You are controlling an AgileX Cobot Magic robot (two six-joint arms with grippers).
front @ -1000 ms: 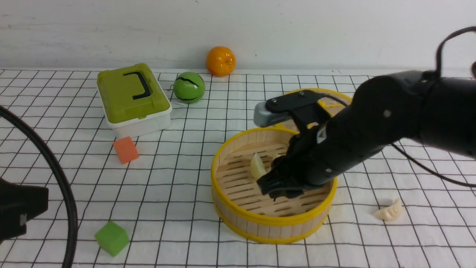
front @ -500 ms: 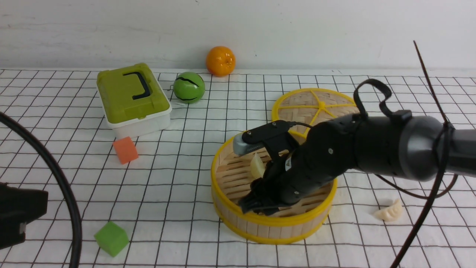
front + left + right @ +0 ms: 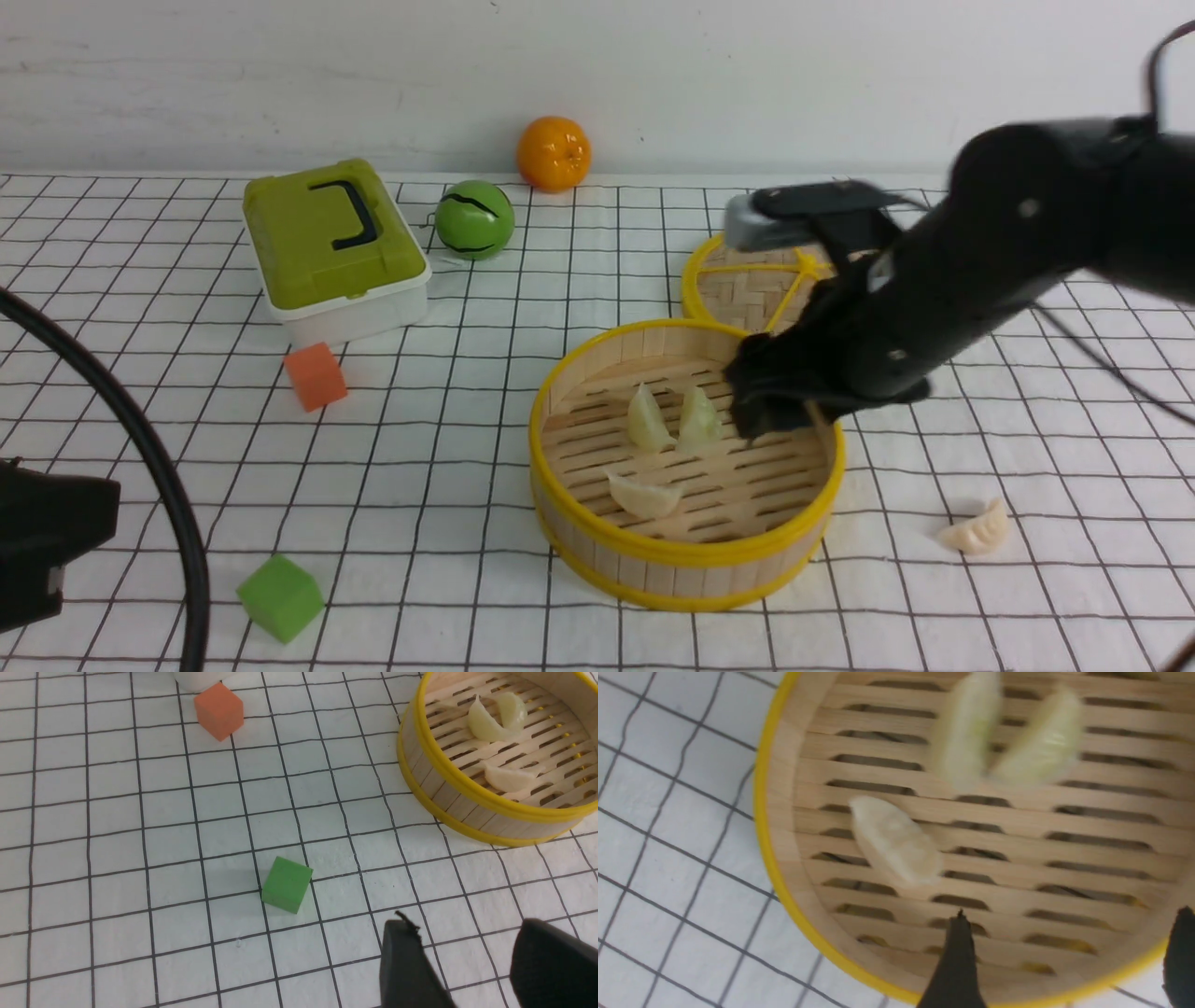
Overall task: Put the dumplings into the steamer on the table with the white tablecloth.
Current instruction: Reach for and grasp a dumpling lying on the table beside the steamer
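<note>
Steamer (image 3: pixel 686 560) holds three dumplings (image 3: pixel 644 495); right gripper (image 3: pixel 761 411) hangs above, wide open, empty (left gripper (image 3: pixel 472 956) open, empty too); next, I judge: grasp the last dumpling (image 3: pixel 976 532) nearby.

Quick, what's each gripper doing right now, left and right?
Left gripper: open, holding nothing.
Right gripper: open, holding nothing, over the steamer.

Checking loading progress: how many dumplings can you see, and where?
4. Two greenish dumplings stand together inside the steamer, a cream dumpling lies in front of them, and another cream dumpling lies on the tablecloth to the steamer's right. The right arm may hide others.
</note>
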